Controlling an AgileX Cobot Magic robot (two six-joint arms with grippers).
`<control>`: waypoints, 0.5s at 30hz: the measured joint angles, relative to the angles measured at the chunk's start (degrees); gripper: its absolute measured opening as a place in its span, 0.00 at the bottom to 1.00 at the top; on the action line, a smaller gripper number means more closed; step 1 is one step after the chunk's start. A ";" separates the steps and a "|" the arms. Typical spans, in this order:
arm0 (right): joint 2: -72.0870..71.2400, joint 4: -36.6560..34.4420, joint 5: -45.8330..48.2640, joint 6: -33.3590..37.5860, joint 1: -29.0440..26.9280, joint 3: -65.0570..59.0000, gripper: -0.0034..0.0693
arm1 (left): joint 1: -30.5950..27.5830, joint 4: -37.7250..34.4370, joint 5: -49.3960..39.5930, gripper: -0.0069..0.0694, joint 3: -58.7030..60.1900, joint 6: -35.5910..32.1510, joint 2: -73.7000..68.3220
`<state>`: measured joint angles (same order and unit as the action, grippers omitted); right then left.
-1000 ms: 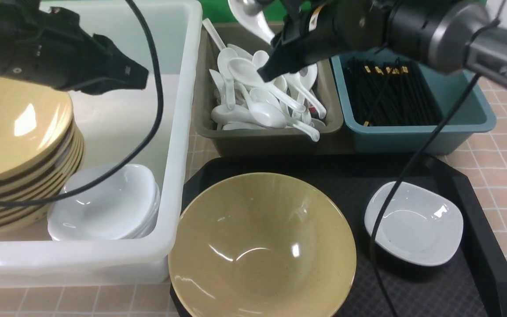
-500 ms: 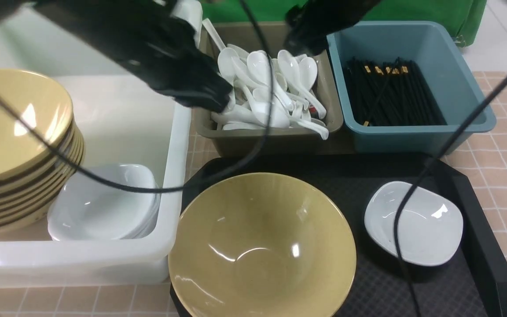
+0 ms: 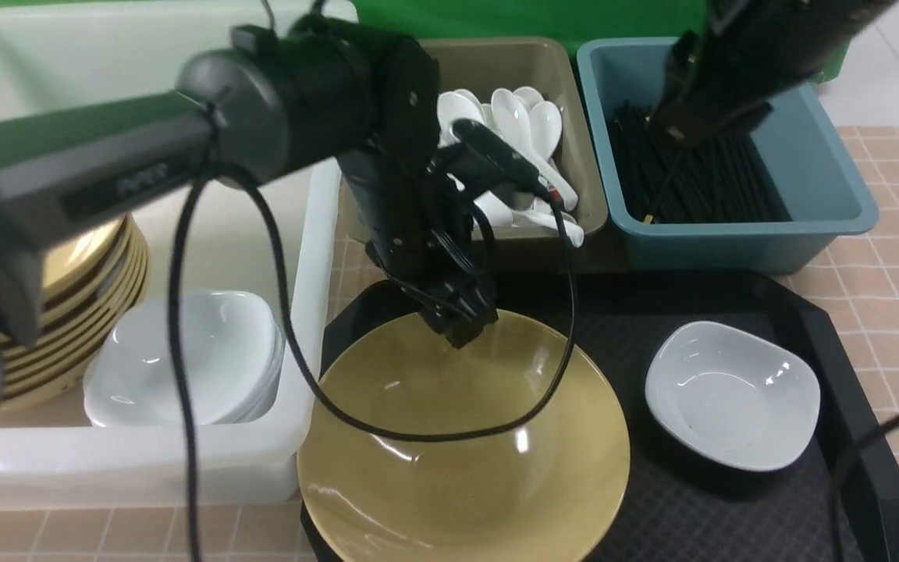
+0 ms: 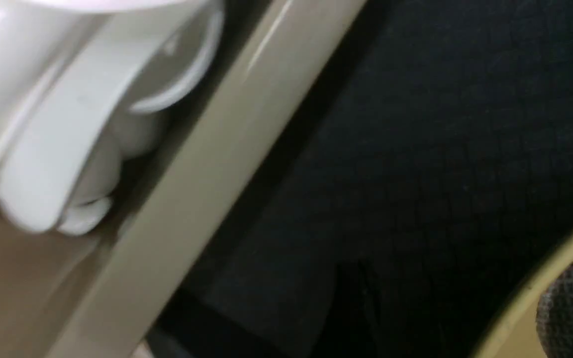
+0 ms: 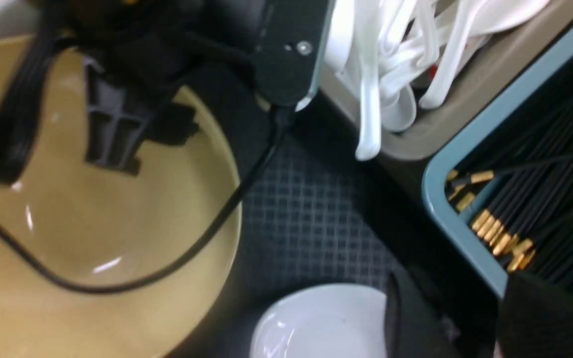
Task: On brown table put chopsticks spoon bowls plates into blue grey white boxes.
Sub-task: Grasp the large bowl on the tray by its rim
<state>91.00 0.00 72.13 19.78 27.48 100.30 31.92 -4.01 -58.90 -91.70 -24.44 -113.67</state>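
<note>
In the front view the left gripper [image 3: 461,324] is hovering at the far rim of the yellow bowl [image 3: 465,468]. That bowl is sitting on the black tray [image 3: 730,515] just beside the white box [image 3: 305,328]. The white plate [image 3: 733,396] is waiting on the same tray, and the right gripper [image 3: 680,125] is hanging over the chopsticks [image 3: 715,179] in the blue box [image 3: 730,242]. The left arm's cable [image 3: 418,433] is drooping across the yellow bowl, so a lift is risking a snag that drags or tips it. The bowl is wide and glossy, and I am judging it likely to swing or slip if it is pinched at one edge only. In the left wrist view one pad [image 4: 572,308] is showing inside the yellow bowl's rim, with the jaws standing apart and nothing clamped yet. The picture is smearing, so I cannot tell how deep the bite is reaching. The grey box [image 4: 227,164] with its spoons [image 4: 57,134] is lying close by, and a sideways swing is threatening to knock it. In the right wrist view the right gripper's fingers [image 5: 411,323] are standing apart with nothing between them, and the white plate and the blue box's edge are lying below. Both arms are crowding around one tray, so a clash between them is the other hazard.
</note>
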 joint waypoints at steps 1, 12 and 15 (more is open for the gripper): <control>-0.27 0.00 0.10 0.00 0.00 -0.16 0.41 | 0.02 -0.26 0.00 0.63 -0.04 0.00 -0.39; -0.78 0.00 0.04 1.29 0.00 -0.60 0.36 | 0.00 -4.52 -8.82 0.26 -0.14 0.94 -1.83; -0.83 -0.37 0.04 1.50 0.00 -0.60 0.34 | 0.00 -7.64 -9.26 0.15 -0.25 2.18 0.15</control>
<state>90.17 -0.37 72.17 21.28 27.48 99.70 31.92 -11.65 -68.16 -91.95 -22.26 -113.52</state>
